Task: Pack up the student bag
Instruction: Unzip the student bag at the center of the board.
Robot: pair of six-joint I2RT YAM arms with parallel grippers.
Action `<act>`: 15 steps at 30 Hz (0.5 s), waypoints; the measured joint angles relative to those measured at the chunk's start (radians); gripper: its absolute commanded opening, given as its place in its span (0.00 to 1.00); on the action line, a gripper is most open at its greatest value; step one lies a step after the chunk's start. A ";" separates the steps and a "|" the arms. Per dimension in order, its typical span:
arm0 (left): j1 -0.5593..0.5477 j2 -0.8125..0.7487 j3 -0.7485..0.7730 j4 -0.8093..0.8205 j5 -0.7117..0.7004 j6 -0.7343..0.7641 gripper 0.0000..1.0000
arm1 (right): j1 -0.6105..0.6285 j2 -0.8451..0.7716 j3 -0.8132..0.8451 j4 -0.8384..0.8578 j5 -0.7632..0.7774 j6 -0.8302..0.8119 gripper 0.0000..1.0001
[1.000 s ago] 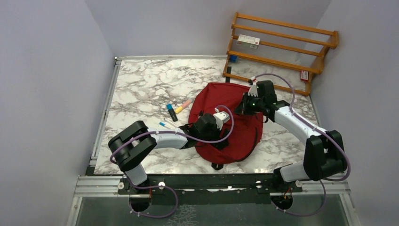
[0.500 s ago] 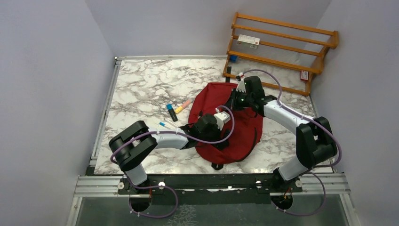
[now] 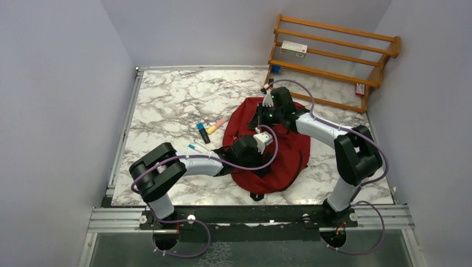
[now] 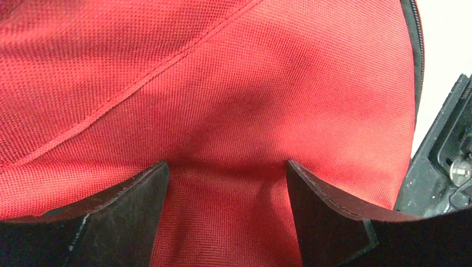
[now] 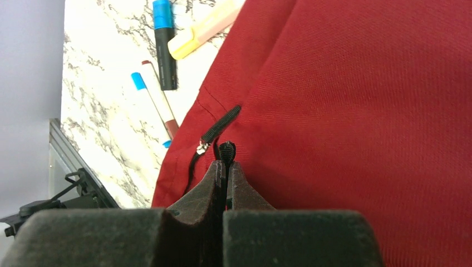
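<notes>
Currently right tool [image 5: 225,167] pinched on zipper pull [image 5: 226,149]; left tool [image 4: 225,165] spread, pressing student bag [image 3: 286,147] fabric.

We identify the worktop [image 3: 178,100] as a white marble-pattern slab with grey veining, bordered by a metal rail along its left and near edges. A large dark-red fabric backpack [image 3: 289,144] lies flat on the centre-right area. Just left of the backpack, four writing items lie on the bare slab: a black marker with a blue cap [image 3: 203,133], a yellow-and-peach highlighter [image 3: 216,125] just beside it, and two thin white pens [image 3: 196,148] nearer the front edge. An orange-brown wooden slatted rack [image 3: 334,73] stands in the far right corner, with a small blue object [image 3: 276,69] at its left foot.
</notes>
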 measured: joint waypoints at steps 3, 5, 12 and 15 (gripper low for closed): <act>0.000 0.000 0.000 0.000 -0.008 0.002 0.78 | 0.017 0.045 0.038 0.005 -0.021 0.006 0.00; 0.000 0.000 0.000 0.000 -0.013 0.002 0.78 | 0.029 0.077 0.068 0.005 -0.040 0.006 0.01; -0.002 0.000 0.000 0.000 -0.021 0.003 0.78 | 0.080 0.182 0.154 0.019 -0.080 0.004 0.01; -0.004 0.002 0.000 0.000 -0.024 0.005 0.78 | 0.092 0.203 0.162 0.028 -0.080 -0.002 0.00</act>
